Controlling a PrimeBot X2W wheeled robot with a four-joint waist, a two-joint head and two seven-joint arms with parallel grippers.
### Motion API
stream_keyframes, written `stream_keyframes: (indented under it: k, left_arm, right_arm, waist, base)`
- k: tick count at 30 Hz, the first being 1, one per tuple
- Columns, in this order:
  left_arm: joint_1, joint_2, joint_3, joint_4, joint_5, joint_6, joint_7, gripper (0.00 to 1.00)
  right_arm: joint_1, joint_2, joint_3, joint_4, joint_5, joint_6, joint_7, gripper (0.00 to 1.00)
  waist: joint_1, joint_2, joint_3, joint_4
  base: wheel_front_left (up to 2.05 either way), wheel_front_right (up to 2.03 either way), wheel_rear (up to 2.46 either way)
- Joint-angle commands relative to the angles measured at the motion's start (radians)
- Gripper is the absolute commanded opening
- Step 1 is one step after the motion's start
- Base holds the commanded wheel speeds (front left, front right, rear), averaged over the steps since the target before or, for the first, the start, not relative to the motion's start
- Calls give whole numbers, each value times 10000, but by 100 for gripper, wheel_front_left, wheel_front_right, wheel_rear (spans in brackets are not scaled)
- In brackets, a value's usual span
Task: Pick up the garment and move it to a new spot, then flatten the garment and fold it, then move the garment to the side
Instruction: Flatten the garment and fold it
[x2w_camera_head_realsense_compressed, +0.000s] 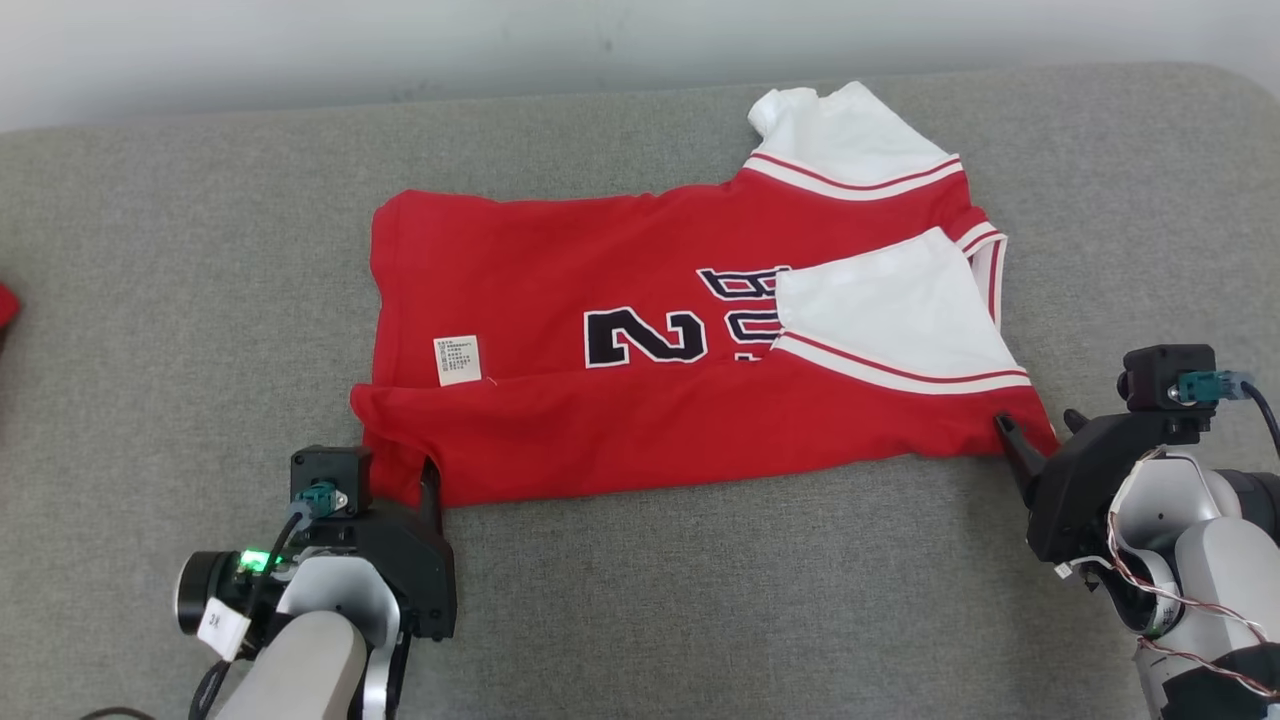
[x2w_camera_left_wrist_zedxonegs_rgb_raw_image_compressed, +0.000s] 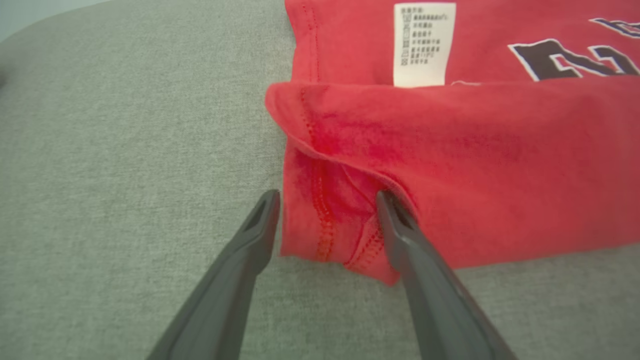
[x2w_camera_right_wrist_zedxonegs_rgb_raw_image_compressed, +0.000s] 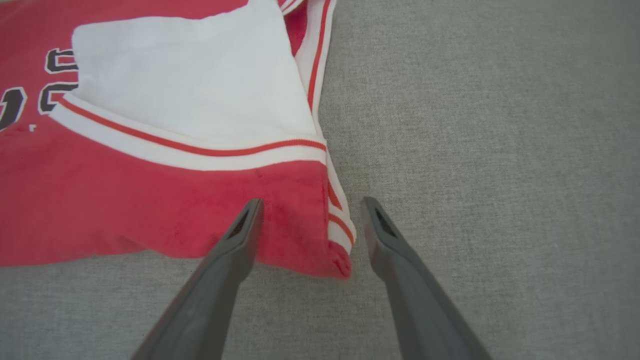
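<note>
The garment (x2w_camera_head_realsense_compressed: 600, 430) is a red jersey with white sleeves and dark numbers, lying crosswise on the grey padded surface (x2w_camera_head_realsense_compressed: 720, 600), its near long edge folded over itself. My left gripper (x2w_camera_head_realsense_compressed: 400, 485) is open at the near left corner; in the left wrist view that gripper (x2w_camera_left_wrist_zedxonegs_rgb_raw_image_compressed: 327, 200) straddles the stitched hem of the garment (x2w_camera_left_wrist_zedxonegs_rgb_raw_image_compressed: 450, 165). At the near right corner my right gripper (x2w_camera_head_realsense_compressed: 1038, 425) is open too. In the right wrist view this gripper (x2w_camera_right_wrist_zedxonegs_rgb_raw_image_compressed: 311, 205) has the striped corner of the garment (x2w_camera_right_wrist_zedxonegs_rgb_raw_image_compressed: 125, 200) between its spread fingers.
A white care label (x2w_camera_head_realsense_compressed: 457, 360) lies on the jersey's left part. A small red thing (x2w_camera_head_realsense_compressed: 5, 305) pokes in at the far left edge. A pale wall (x2w_camera_head_realsense_compressed: 400, 40) runs behind the surface. Bare grey padding stretches in front of the jersey.
</note>
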Motion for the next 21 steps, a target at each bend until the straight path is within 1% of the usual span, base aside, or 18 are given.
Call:
stream_keyframes:
  k: [1, 3, 7, 8, 9, 10, 11, 12, 13, 21]
  left_arm:
    - [-180, 31, -31, 127, 159, 58, 46, 100]
    - [-289, 45, -54, 270, 166, 139, 118, 100]
    - [-335, 61, 3, 462, 22, 104, 26, 100]
    - [-310, 66, 33, 509, -16, 116, 13, 100]
    - [-265, 65, 71, 558, -69, 117, 25, 100]
    - [-208, 62, 107, 613, -119, 92, 32, 93]
    - [-167, 61, 141, 657, -179, 51, 9, 52]
    - [-130, 51, 189, 674, -255, 36, -58, 13]
    - [-70, 33, 254, 682, -368, -3, -134, 0]
    - [686, -46, 505, 589, -954, -285, -472, 0]
  right_arm:
    - [-121, 37, 6, 161, -136, -21, 27, 100]
    - [-263, 72, 70, 365, -158, -21, 53, 100]
    - [-383, 128, 200, 688, -15, -21, 47, 100]
    - [-382, 129, 247, 754, -6, -21, 52, 90]
    - [-377, 135, 292, 802, 7, -21, 41, 42]
    - [-369, 139, 318, 846, 31, -21, 17, 17]
    - [-356, 130, 350, 881, 48, -21, -34, 0]
    - [-347, 127, 374, 895, 98, -21, -91, 0]
    - [-321, 117, 357, 882, 154, -21, -204, 0]
    - [197, -56, 170, 554, 532, -23, -547, 0]
  waist:
    - [1, 0, 132, 54]
    - [1, 0, 227, 77]
    - [1, 0, 360, 124]
    - [1, 0, 378, 129]
    - [1, 0, 390, 131]
    - [1, 0, 399, 134]
    - [1, 0, 400, 136]
    - [1, 0, 391, 138]
    - [1, 0, 368, 138]
    - [1, 0, -197, 131]
  base:
    - [0, 0, 0]
    - [0, 0, 0]
    - [0, 0, 0]
    - [0, 0, 0]
    - [0, 0, 0]
    - [0, 0, 0]
    - [0, 0, 0]
    - [0, 0, 0]
    - [0, 0, 0]
    - [0, 0, 0]
